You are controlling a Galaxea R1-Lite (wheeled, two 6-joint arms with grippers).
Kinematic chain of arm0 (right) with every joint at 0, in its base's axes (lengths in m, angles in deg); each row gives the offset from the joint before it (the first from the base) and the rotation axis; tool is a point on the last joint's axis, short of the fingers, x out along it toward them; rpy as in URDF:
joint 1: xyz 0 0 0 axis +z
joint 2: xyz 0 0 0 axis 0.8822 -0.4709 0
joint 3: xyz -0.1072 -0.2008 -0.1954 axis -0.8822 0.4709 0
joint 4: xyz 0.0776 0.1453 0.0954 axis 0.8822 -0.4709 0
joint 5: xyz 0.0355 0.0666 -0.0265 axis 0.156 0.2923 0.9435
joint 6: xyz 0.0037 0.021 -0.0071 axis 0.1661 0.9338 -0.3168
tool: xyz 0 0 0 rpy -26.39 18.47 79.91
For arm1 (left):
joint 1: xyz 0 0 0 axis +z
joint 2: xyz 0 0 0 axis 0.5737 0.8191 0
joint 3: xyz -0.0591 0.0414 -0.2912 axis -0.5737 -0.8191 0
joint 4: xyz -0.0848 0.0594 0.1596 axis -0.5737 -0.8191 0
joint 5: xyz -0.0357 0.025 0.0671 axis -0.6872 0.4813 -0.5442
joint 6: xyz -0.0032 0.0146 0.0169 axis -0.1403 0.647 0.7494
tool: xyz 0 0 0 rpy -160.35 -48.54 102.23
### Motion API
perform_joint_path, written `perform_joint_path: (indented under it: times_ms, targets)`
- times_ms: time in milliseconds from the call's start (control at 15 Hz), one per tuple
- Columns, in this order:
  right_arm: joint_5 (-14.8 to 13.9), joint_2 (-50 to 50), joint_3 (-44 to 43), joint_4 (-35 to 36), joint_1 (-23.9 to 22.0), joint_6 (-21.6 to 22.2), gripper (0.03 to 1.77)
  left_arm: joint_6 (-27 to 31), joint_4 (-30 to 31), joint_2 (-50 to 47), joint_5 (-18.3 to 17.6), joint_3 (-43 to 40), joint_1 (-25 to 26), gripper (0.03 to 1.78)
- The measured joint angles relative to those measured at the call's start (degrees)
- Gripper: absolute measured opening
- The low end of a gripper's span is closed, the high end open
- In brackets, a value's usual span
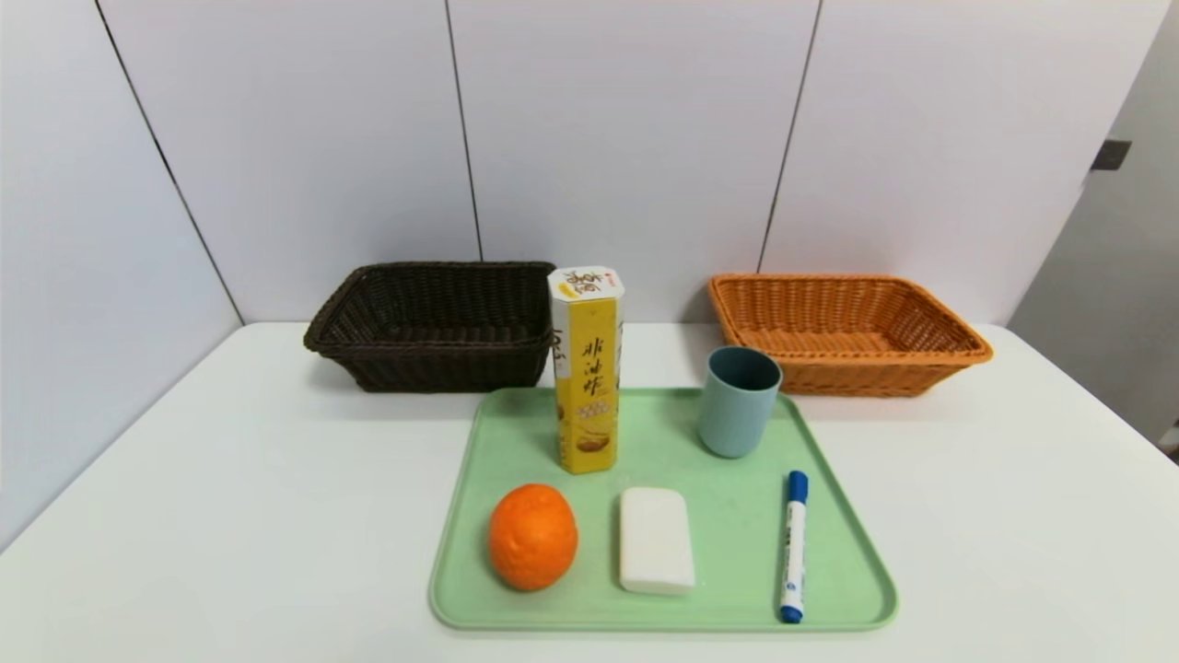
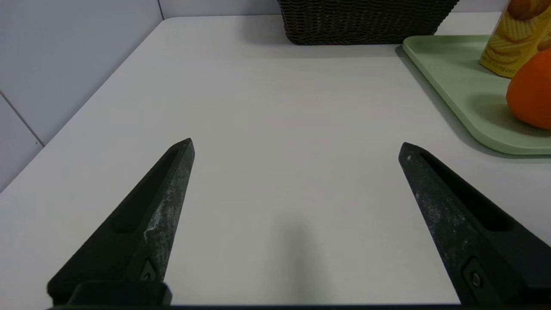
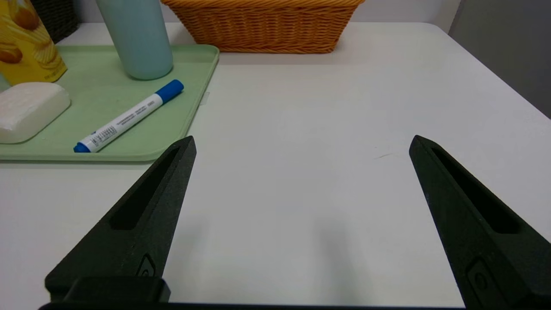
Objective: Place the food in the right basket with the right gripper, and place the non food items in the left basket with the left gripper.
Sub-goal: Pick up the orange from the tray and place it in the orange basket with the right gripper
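A green tray (image 1: 829, 479) holds an orange (image 1: 532, 536), a tall yellow snack box (image 1: 587, 368), a white soap bar (image 1: 655, 540), a blue-grey cup (image 1: 738, 401) and a blue marker (image 1: 794, 546). Behind it stand the dark brown left basket (image 1: 435, 324) and the orange right basket (image 1: 846, 331). Neither arm shows in the head view. My left gripper (image 2: 296, 146) hangs open over bare table beside the tray's left edge (image 2: 447, 82), with the orange (image 2: 531, 92) nearby. My right gripper (image 3: 302, 143) is open over bare table by the tray's right side, near the marker (image 3: 129, 116).
The white table (image 1: 230, 516) meets a white wall behind both baskets and another wall along its left side. Its right edge drops off beyond the orange basket (image 3: 262, 28). The dark basket (image 2: 366, 21) stands ahead of the left gripper.
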Motion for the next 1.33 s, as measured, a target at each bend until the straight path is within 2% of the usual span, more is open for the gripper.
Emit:
perform_joint_path:
  times_ms: [467,667,800,1000,1133,1333]
  targets:
    - [0.0,0.0,0.0,0.1,0.0,-0.4,1.71,1.6,-0.4,0.0,0.0,0.0,0.0,1.69]
    - [0.7,-0.3,-3.8,-1.1,0.0,-0.3,1.71,2.5,-3.7,0.2,-0.2,5.2,0.0,1.69]
    - [1.7,-2.8,-11.7,-4.9,0.0,0.0,1.71,2.5,-10.6,1.3,-1.2,13.8,0.0,1.69]
    - [2.3,-12.0,-26.6,-11.5,0.0,2.6,1.71,2.4,-22.5,7.5,-5.3,28.3,0.0,1.69]
    - [2.6,-19.8,-38.0,-16.6,0.1,5.5,1.71,1.3,-26.6,14.8,-7.1,36.7,0.1,1.69]
    - [3.2,-32.7,-53.7,-25.1,0.4,9.4,1.71,-1.6,-29.7,26.5,-8.4,47.3,0.1,1.69]
